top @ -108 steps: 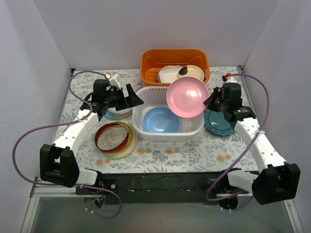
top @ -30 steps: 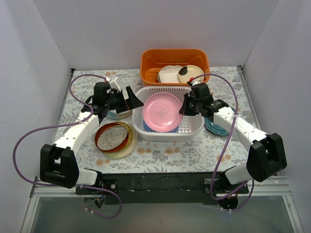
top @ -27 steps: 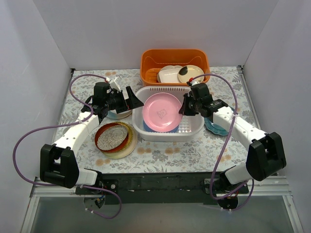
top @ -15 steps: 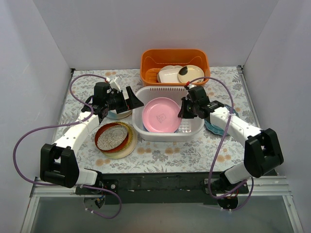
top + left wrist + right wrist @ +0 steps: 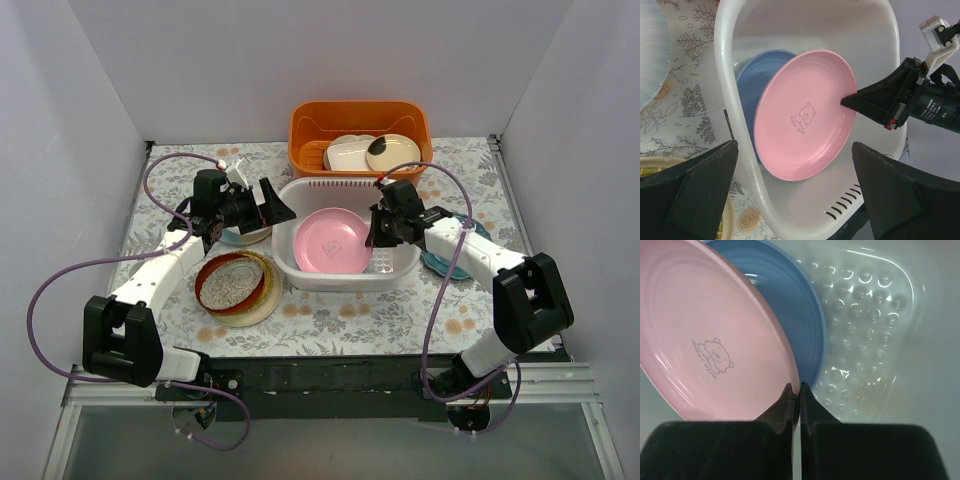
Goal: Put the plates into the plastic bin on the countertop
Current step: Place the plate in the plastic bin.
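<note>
Pink plate has dropped into bin, lettering perhaps "SWEET BEAR".

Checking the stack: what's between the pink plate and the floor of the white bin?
The blue plate, partly covered by the tilted pink plate, inside the bin; the right wrist view shows it.

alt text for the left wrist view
A round pink bear-print plate tilts inside the white plastic bin, over a round blue plate, its rim pinched by the right claw. The open fingers of the left claw frame the bottom.
</note>
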Tool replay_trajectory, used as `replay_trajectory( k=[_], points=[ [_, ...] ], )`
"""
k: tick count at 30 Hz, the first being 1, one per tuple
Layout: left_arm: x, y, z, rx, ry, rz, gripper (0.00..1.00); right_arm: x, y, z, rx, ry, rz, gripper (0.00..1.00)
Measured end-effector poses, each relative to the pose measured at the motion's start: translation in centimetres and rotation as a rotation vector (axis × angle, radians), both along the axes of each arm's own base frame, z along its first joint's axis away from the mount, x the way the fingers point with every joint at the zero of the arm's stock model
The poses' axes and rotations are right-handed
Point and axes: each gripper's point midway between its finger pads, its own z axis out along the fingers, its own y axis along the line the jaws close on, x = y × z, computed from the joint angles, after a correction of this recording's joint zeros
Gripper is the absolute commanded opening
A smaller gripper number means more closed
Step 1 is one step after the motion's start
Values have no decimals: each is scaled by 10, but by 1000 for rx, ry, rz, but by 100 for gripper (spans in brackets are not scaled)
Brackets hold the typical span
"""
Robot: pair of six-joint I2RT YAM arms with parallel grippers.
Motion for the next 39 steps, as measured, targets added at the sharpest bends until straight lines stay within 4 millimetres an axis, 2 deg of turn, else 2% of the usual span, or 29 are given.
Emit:
replay_trajectory(
  k=[5, 8, 9, 11, 12, 15, 19, 27, 39],
  points=[
    [0, 0, 0, -2, 0, -2, 98, 2, 2, 2, -22, 7, 18, 2],
    [0, -1, 1, -4, -2, -5, 98, 3, 5, 8, -22, -4, 30, 26],
    [0, -1, 1, -4, -2, -5, 98, 3, 7, 10, -22, -6, 40, 45],
    [0, -1, 1, -5, -2, -5, 98, 3, 10, 15, -20, -11, 51, 61],
    [0, -1, 1, -5, -2, -5, 98, 3, 11, 18, -25, -18, 61, 73],
    [0, -1, 1, -6, -1, -4, 98, 2, 19, 26, -42, -50, 88, 84],
    [0, -1, 1, -7, -1, -5, 98, -3, 25, 39, -48, -97, 112, 89],
    [-1, -1, 1, -8, 0, -6, 98, 1, 21, 88, 7, -244, 80, 91],
    [1, -2, -2, -11, 8, -9, 98, 4, 22, 87, 1, -254, 82, 95]
  ],
)
